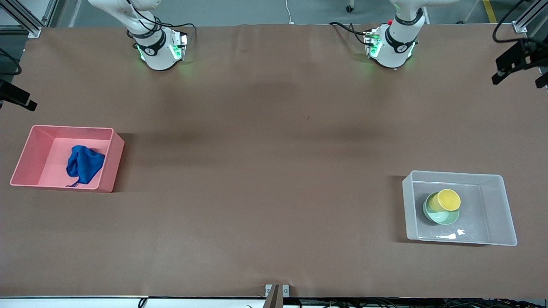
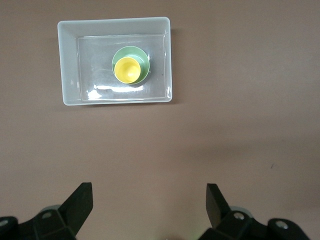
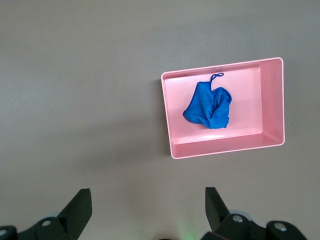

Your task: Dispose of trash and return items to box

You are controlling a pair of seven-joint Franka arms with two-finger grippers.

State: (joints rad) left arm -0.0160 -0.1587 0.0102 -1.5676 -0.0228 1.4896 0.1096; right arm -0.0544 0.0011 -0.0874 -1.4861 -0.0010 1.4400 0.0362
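The trash, a blue cloth bundle (image 1: 84,165) (image 3: 209,106) with a thin string, lies in the pink bin (image 1: 32,147) (image 3: 272,102) toward the right arm's end of the table. The yellow cup (image 1: 447,199) (image 2: 127,69) sits in the mint-green bowl (image 1: 443,218) (image 2: 143,59) inside the clear box (image 1: 498,209) (image 2: 69,62) toward the left arm's end. My left gripper (image 2: 148,192) hangs open high over bare table, apart from the box. High over bare table too, my right gripper (image 3: 147,195) is open, apart from the bin. Neither holds anything.
Both arm bases (image 1: 158,47) (image 1: 391,42) stand at the table edge farthest from the front camera. The brown table top (image 1: 265,171) stretches wide between bin and box. My black gripper fingers hang at the two ends.
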